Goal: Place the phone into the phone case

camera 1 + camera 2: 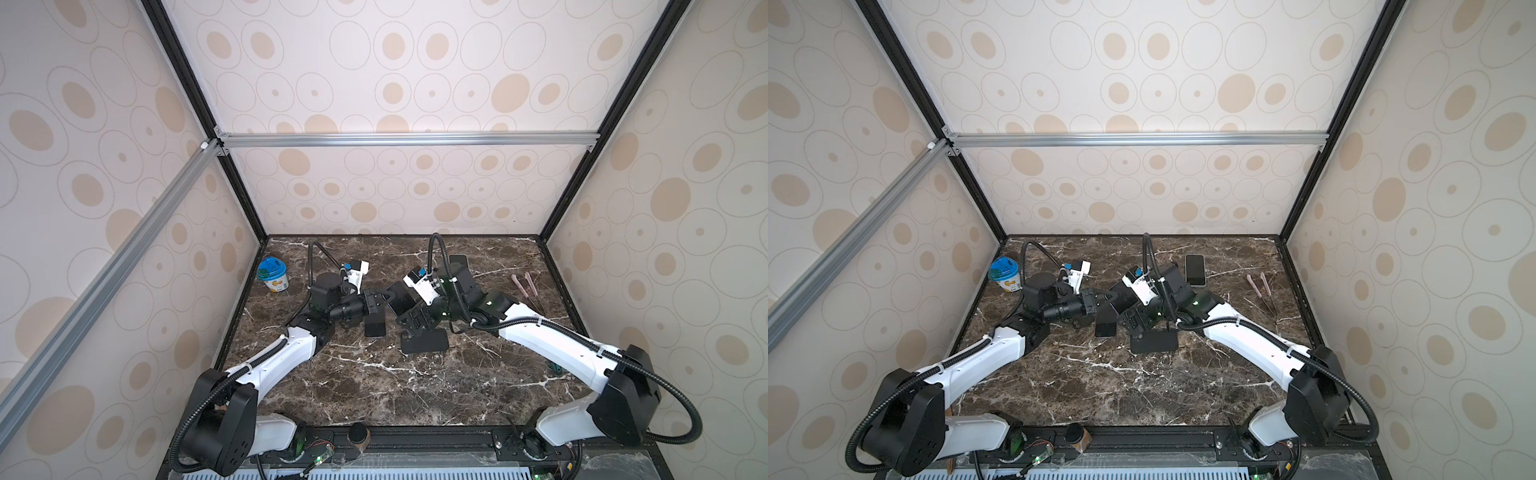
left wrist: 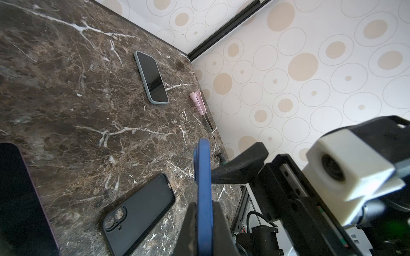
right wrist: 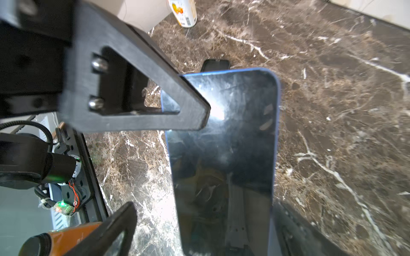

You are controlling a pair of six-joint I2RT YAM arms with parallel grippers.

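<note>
Your left gripper (image 2: pixel 204 212) is clamped on the blue phone (image 3: pixel 226 144) and holds it above the marble table (image 1: pixel 415 395), at the centre of both top views. Your right gripper (image 3: pixel 204 206) has its jaws wide apart, one finger on either side of the phone's width, and at least one finger is clear of it. The black phone case (image 1: pixel 424 343) lies flat just below centre with its camera cut-out showing. A second dark slab (image 1: pixel 374 324) lies to its left.

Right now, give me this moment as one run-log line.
left fingers: shut on blue phone edge | right fingers: open, either side of phone | black case: flat on table, untouched | insertion: not started
</note>
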